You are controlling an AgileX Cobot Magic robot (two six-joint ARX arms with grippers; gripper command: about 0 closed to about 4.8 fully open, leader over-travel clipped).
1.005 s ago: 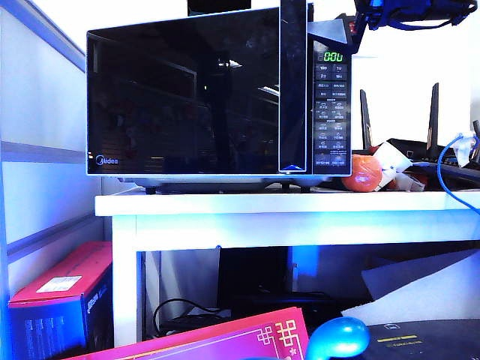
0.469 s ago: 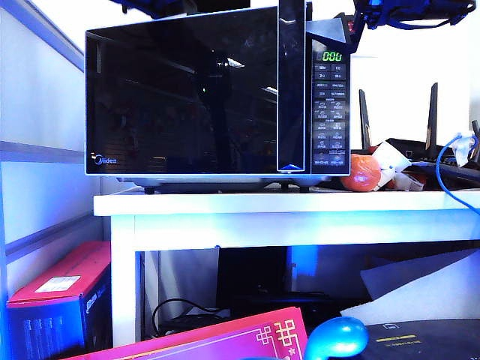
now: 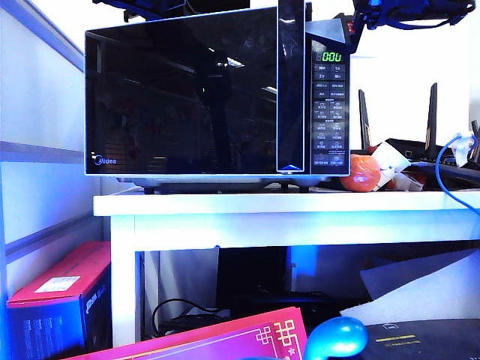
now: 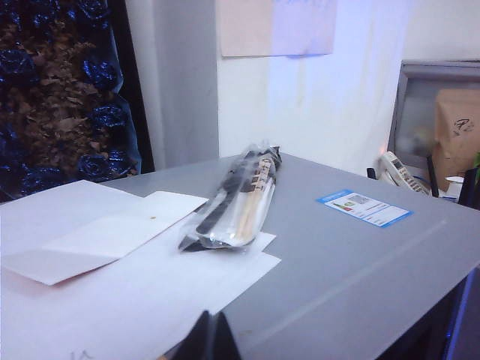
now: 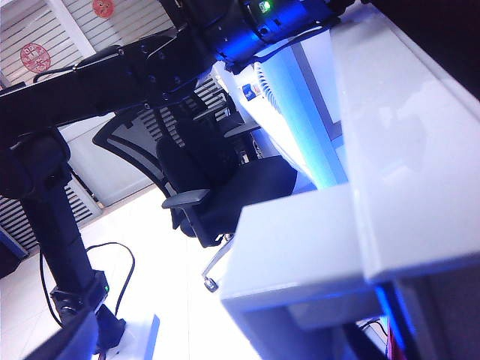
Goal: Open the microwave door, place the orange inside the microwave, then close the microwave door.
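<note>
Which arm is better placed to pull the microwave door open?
Probably right: the right claw hangs beside the microwave door at its handle side, while the left claw hovers over the microwave top.

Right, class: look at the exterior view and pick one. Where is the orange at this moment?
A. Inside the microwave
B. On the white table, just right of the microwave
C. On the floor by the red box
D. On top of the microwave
B: the orange sits on the white table beside the microwave, whose door is not open.
</note>
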